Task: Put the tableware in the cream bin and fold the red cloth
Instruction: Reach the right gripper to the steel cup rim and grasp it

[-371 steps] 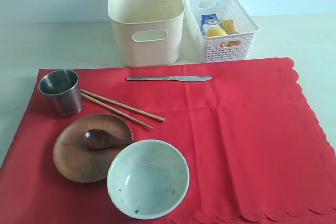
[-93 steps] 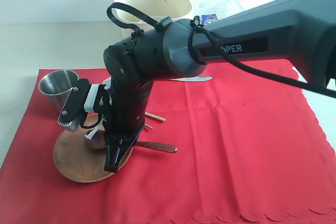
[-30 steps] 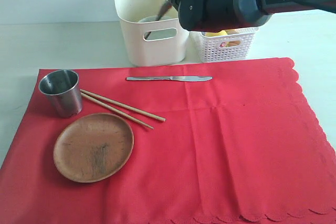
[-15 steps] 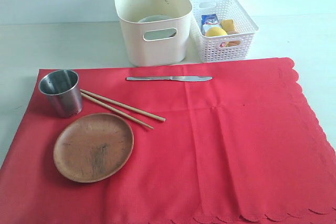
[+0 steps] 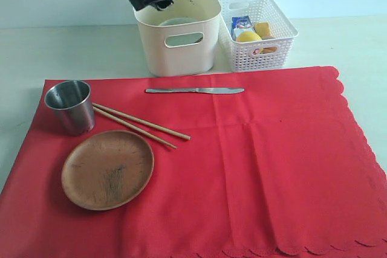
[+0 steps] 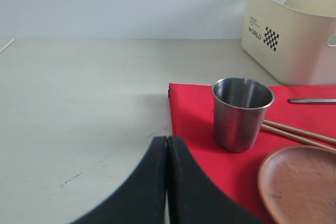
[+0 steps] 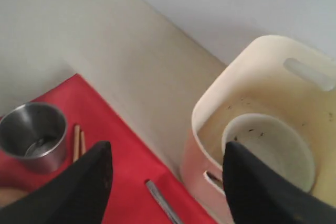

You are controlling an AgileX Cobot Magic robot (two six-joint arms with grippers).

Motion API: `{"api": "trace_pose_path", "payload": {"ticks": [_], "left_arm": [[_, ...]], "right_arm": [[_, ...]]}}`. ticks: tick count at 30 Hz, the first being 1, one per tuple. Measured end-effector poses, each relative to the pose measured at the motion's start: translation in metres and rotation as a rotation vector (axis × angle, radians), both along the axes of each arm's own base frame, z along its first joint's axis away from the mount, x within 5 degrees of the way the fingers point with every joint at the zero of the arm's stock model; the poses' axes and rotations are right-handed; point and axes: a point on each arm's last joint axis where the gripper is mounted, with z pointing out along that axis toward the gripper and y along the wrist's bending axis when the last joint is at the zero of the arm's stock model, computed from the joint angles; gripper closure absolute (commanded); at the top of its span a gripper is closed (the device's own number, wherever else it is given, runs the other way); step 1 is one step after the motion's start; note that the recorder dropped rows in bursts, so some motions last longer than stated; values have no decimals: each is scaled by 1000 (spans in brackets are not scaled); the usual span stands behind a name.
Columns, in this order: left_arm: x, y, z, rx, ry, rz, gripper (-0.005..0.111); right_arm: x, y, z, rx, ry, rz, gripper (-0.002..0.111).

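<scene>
The red cloth (image 5: pixel 266 167) lies flat and spread out. On its left part are the steel cup (image 5: pixel 69 106), the wooden chopsticks (image 5: pixel 139 126) and the brown plate (image 5: pixel 107 169). The metal knife (image 5: pixel 195 90) lies near the cloth's far edge. Behind the cloth stands the cream bin (image 5: pixel 175 52) with the pale bowl (image 7: pixel 270 148) inside. The spoon is hidden from all views. My right gripper (image 7: pixel 167 148) hangs open and empty above the bin's left rim. Over bare table beside the cloth's corner, short of the cup (image 6: pixel 242 113), my left gripper (image 6: pixel 167 140) is shut and holds nothing.
A white lattice basket (image 5: pixel 257 49) with a lemon, a milk carton and other food stands right of the bin. The pale table (image 5: pixel 72 52) surrounds the cloth. A light wall runs along the back.
The bowl and spoon have left the cloth, and the bowl is in the bin. Over the last second my right arm rose from the bin, then dipped back over its left rim.
</scene>
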Motion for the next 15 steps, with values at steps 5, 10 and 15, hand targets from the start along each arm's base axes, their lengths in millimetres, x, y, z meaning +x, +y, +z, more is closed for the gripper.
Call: {"api": "trace_pose_path", "payload": {"ticks": [5, 10, 15], "left_arm": [[0, 0, 0, 0, 0, 0, 107], [0, 0, 0, 0, 0, 0, 107], [0, 0, 0, 0, 0, 0, 107]], "right_arm": [[-16, 15, -9, -61, 59, 90, 49], [-32, 46, -39, -113, 116, 176, 49], [-36, 72, -69, -123, 108, 200, 49]]}}
